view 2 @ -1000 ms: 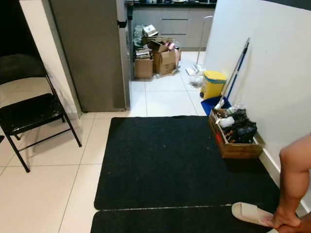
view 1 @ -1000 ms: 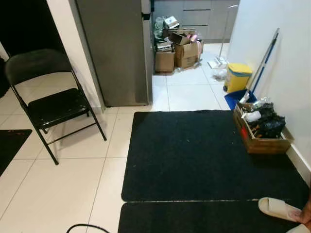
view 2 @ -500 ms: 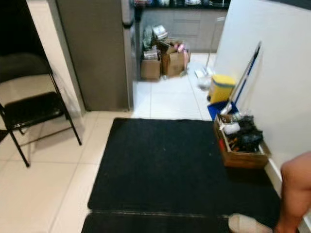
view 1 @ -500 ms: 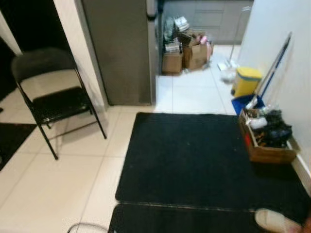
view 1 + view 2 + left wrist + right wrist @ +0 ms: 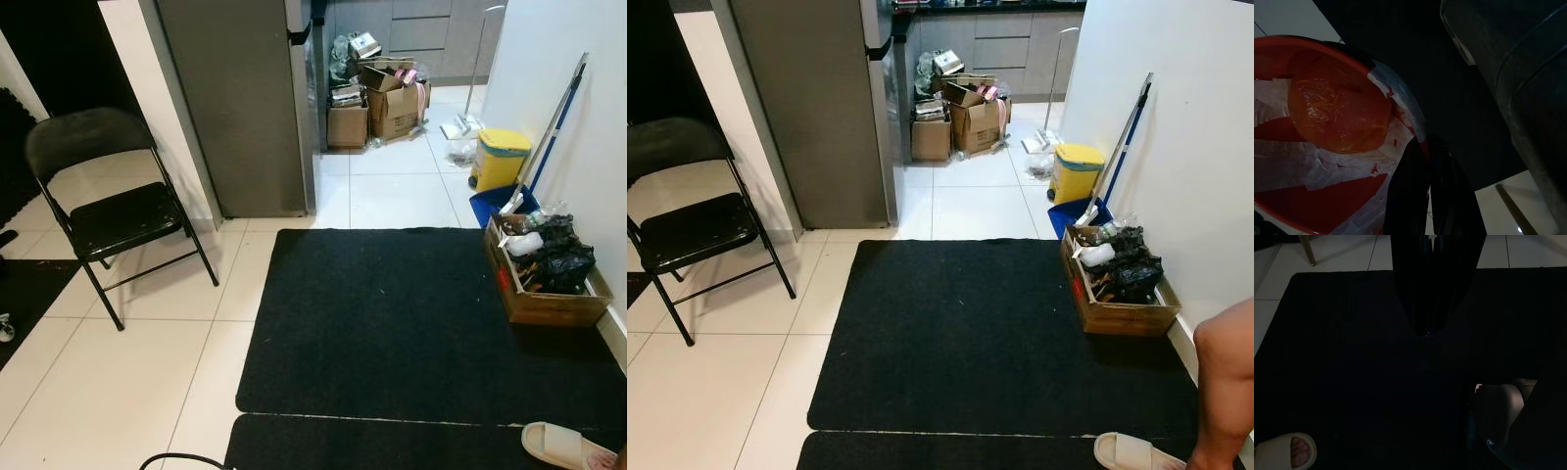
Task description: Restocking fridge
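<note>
Ahead of us, the brushed-steel fridge (image 5: 245, 98) stands past a black mat (image 5: 411, 313). Our left gripper (image 5: 1430, 196) clamps a round red bowl (image 5: 1327, 142) with orange plastic in it (image 5: 1339, 115). Our right gripper (image 5: 1432, 284) hangs, its 2 fingers together.

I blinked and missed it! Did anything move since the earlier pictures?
Nothing moved by itself: the whole view shifted slightly, so the robot's head moved. The grey fridge, black folding chair, black floor mat, wooden crate and a person's beige slipper stayed put.
</note>
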{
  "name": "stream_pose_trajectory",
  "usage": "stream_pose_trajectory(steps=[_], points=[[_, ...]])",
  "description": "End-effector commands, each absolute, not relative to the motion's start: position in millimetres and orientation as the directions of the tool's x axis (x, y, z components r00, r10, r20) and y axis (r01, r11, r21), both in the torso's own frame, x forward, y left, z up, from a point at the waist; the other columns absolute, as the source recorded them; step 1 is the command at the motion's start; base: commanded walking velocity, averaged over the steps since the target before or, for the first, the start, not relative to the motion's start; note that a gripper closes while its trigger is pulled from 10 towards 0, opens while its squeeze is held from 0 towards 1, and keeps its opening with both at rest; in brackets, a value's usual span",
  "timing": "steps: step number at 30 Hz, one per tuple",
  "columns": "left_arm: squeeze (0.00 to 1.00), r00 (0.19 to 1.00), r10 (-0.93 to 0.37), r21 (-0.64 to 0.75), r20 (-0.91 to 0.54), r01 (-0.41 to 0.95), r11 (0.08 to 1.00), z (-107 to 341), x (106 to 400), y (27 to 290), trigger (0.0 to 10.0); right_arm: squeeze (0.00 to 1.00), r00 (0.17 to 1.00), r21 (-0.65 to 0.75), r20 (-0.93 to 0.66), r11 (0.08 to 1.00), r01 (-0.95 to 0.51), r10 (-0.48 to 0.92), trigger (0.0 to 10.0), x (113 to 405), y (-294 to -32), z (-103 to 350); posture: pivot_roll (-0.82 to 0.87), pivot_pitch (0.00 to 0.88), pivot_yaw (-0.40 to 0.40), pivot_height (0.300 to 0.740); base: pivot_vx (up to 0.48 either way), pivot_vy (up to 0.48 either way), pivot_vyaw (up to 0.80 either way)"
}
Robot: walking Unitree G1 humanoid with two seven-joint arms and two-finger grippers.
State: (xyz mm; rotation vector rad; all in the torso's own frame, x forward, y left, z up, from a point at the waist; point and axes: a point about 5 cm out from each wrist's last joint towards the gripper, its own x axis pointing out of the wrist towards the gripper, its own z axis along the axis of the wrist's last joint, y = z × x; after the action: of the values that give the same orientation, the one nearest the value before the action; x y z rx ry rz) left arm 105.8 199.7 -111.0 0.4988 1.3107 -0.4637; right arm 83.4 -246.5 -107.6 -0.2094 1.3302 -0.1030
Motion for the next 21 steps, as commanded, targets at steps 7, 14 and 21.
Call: stream_pose_trajectory(steps=[7,14,21], points=[[0.0,0.201,-0.065,0.066,-0.977,0.585,0.808,-111.1,107.3,194.8,10.0,0.0,0.23,-0.222,-0.951,0.974,-0.046,-0.206,10.0,78.1,-253.2,-106.8,-0.01,0.0,0.021,0.74,0.136,0.0,0.0],[0.0,0.189,-0.073,0.056,-0.979,0.6,0.798,-111.2,106.6,194.3,10.0,0.0,0.229,-0.241,-0.947,0.97,-0.038,-0.227,10.0,76.7,-270.2,-101.7,-0.02,0.0,0.02,0.74,0.337,0.0,0.0],[0.0,0.181,-0.082,0.046,-0.98,0.608,0.792,-111.8,104.9,192.6,10.0,0.0,0.223,-0.261,-0.943,0.965,-0.033,-0.247,10.0,72.8,-287.9,-96.0,-0.01,0.0,0.019,0.74,0.336,0.0,0.0]])
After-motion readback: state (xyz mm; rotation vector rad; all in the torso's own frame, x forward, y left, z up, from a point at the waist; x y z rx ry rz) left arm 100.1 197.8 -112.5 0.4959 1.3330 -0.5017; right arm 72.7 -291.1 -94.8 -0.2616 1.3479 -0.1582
